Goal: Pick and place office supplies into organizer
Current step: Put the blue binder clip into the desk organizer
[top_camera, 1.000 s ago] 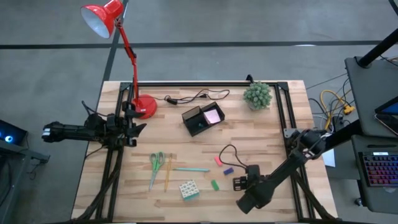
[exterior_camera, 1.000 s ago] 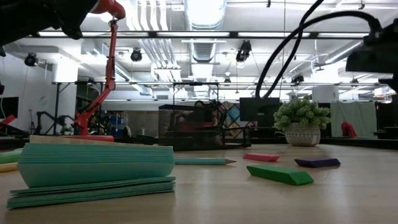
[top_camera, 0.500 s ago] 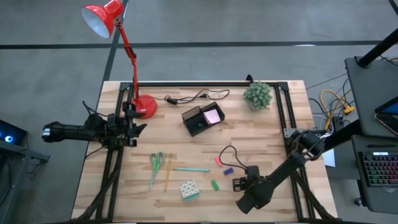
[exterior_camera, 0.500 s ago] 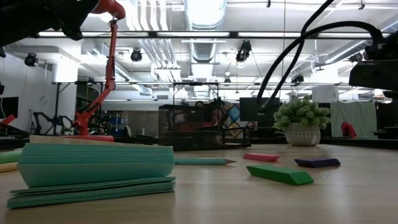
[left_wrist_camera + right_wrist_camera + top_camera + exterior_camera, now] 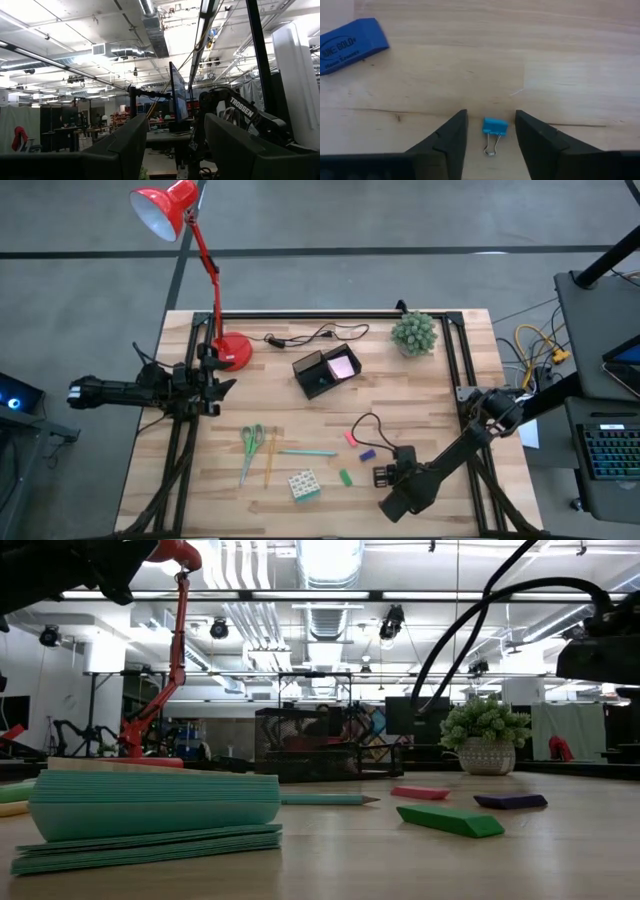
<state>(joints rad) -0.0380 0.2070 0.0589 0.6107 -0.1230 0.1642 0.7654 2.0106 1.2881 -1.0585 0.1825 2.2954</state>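
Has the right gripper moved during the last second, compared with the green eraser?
Barely. In the high view the right gripper stays just right of the green eraser, jaws open.

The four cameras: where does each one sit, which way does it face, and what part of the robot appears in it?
High view: above the table, looking straight down; both arms show.
Low view: at table-top height, looking level across to the room; dark arm parts at the top.
Left wrist view: on the left arm, facing the room; its open fingers show.
Right wrist view: on the right arm, facing down; open fingers flank a blue binder clip.
Shared: the blue eraser.
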